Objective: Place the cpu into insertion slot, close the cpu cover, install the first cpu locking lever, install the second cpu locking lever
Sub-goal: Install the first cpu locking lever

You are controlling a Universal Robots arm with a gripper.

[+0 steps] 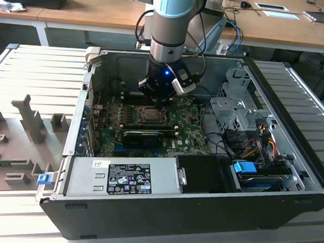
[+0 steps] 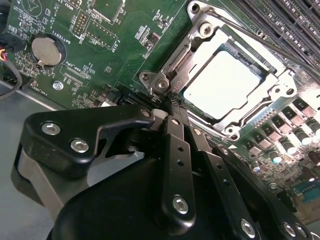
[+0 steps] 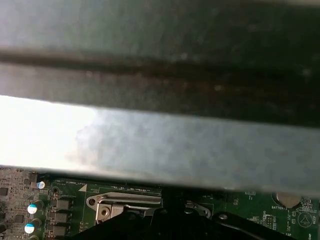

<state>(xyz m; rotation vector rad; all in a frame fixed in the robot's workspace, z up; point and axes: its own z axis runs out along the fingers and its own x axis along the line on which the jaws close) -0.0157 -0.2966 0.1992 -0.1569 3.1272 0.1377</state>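
Hand (image 2: pixel 172 107) is hovering low over the motherboard (image 2: pixel 100 55), its black fingers (image 2: pixel 176 150) drawn together at the corner of the cpu cover (image 2: pixel 210 42), right by a thin locking lever (image 2: pixel 165 62), though whether they are holding it I cannot tell for sure. Inside the cover, the cpu (image 2: pixel 222 82) is sitting flat in the insertion slot (image 1: pixel 150 114). Doing this well probably means pressing steadily beside the cover's corner, never on the chip.
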